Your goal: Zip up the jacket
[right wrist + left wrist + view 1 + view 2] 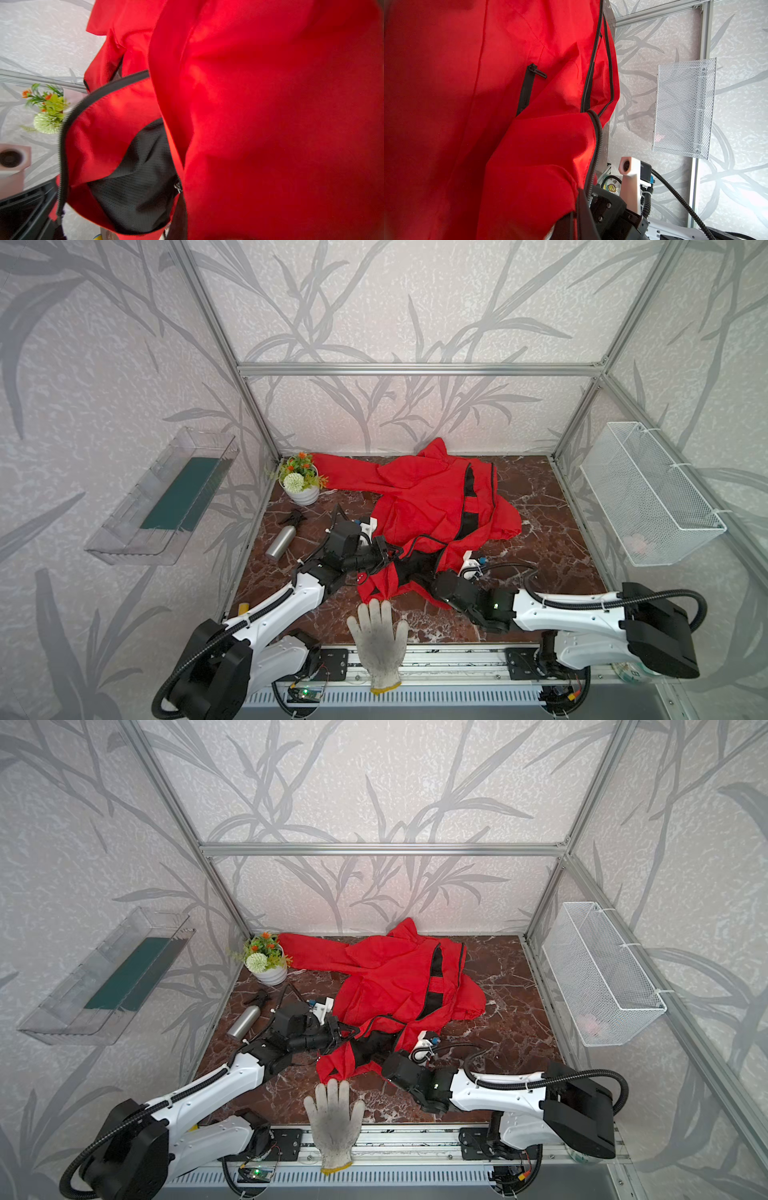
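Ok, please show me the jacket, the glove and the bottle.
jacket (419, 497): in a top view, red body
glove (380, 640): in a top view, palm
bottle (280, 542): in a top view, metal body

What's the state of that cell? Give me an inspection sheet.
Surface: dark marbled tabletop.
Job's things: red jacket crumpled, front zipper open, black lining showing.
Clutter: white glove at front edge; metal spray bottle lying left; potted plant back left.
Grippers: left gripper shut on the jacket's zipper edge; right gripper shut in the hem folds, grip hidden.
Cables: black conduit along each arm; one cable loops over the tabletop by the right wrist.
Surroundings: wire basket on right wall; clear tray on left wall; aluminium frame.
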Controlling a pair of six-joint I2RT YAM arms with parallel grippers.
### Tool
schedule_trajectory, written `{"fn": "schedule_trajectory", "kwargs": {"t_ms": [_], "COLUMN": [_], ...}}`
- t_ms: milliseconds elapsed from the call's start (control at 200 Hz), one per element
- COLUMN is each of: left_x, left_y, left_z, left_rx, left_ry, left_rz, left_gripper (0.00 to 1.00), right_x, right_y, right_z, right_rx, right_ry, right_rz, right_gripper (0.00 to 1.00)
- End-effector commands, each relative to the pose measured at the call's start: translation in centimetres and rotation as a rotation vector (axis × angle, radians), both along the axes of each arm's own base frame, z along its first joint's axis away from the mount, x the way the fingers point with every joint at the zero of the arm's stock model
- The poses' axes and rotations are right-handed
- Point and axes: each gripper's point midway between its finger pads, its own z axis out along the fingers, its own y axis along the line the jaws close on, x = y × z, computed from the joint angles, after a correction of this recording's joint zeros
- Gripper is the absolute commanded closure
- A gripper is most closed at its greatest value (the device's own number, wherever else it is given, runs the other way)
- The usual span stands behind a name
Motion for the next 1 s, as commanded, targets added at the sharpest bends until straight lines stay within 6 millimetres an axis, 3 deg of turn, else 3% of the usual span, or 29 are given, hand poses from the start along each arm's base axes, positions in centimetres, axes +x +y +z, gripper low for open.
{"fn": "schedule_trajectory", "kwargs": {"t_ms": [0, 220, 575, 785, 995], "left_x": [0.7, 1.2, 2.6, 3.5, 4.5], "left_y": [-0.8, -0.2, -0.8, -0.5, -0.2], "left_z": [2.6, 4.0, 4.8, 6.0, 7.5], "left_rx": [-0.026, -0.013, -0.032, -0.019, -0.034], "left_ry": [-0.049, -0.092, -0.124, -0.169, -0.232], "left_rz": [-0.043, -0.004, -0.006, 0.019, 0.049], "left_gripper": [1.00, 1.00, 1.00, 1.00, 1.00], "right_x": [0.9, 1.5, 2.8, 3.2, 3.5], "right_y": [-1.6, -4.3, -5.7, -4.8, -3.7], "right_z": [1.5, 4.1, 10.1, 14.4, 18.9], "right_rx": [-0.111, -0.244, -0.480, -0.634, -0.659], "right_ry": [-0.112, -0.251, -0.600, -0.871, -1.093], "right_rz": [0.036, 0.038, 0.101, 0.187, 0.268], "right_gripper": [1.00, 1.00, 1.00, 1.00, 1.00]}}
